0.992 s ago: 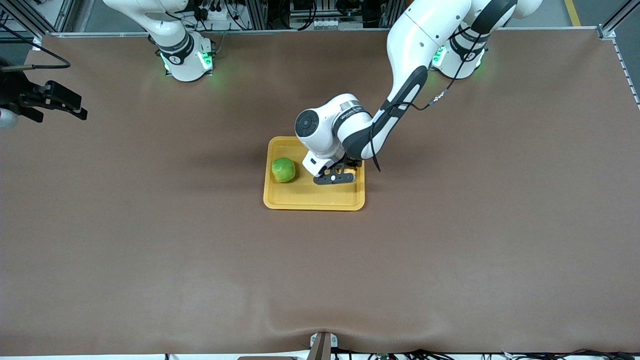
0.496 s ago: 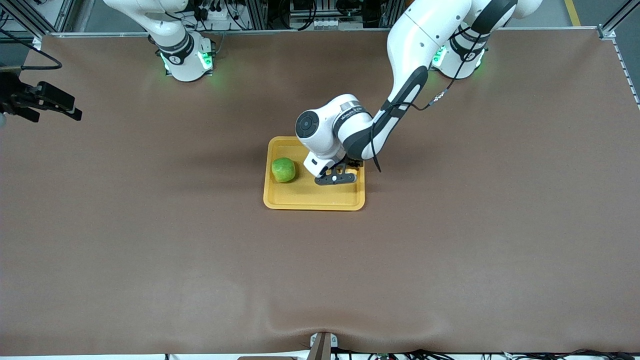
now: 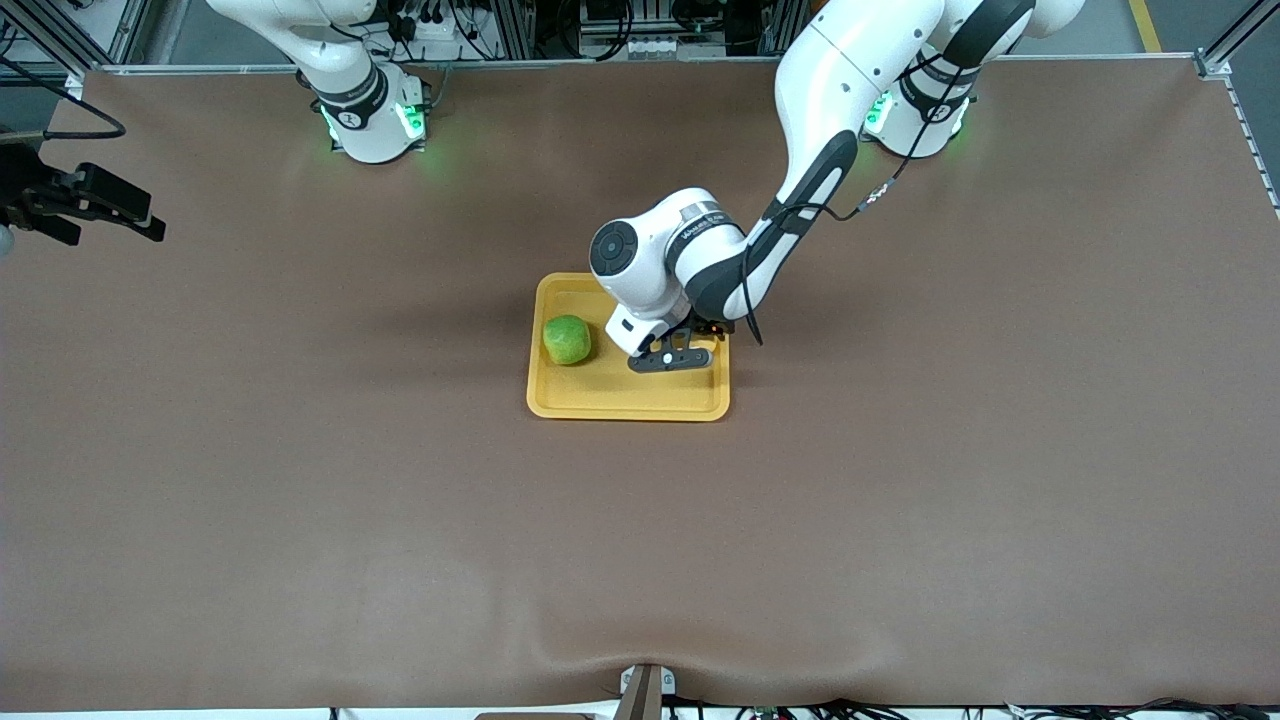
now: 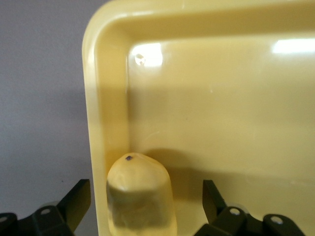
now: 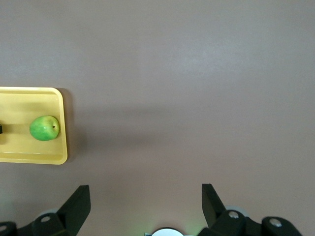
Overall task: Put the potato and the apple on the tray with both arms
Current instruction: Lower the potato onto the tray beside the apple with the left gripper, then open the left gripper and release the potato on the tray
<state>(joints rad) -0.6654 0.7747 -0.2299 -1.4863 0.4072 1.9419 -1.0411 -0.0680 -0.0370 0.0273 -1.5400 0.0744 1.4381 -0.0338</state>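
The yellow-orange tray point(image 3: 620, 405) lies mid-table. The green apple point(image 3: 567, 340) sits in it at the right arm's end. My left gripper point(image 3: 672, 358) is low over the tray's other end and hides the potato in the front view. In the left wrist view the yellow-tan potato point(image 4: 141, 196) lies in the tray point(image 4: 221, 123) against its rim, between the wide-open fingers of my left gripper point(image 4: 145, 199), touching neither. My right gripper point(image 3: 90, 205) is open and empty, up over the table's edge at the right arm's end. Its wrist view shows the apple point(image 5: 44, 128) and tray point(image 5: 29, 158).
The brown table point(image 3: 900, 500) carries nothing else. The two arm bases with green lights point(image 3: 370, 120) stand along the edge farthest from the front camera. A small bracket point(image 3: 645, 690) sits at the edge nearest the camera.
My right gripper has drawn a little farther out over the table's edge at its end. My left gripper has stayed low over the tray, almost still.
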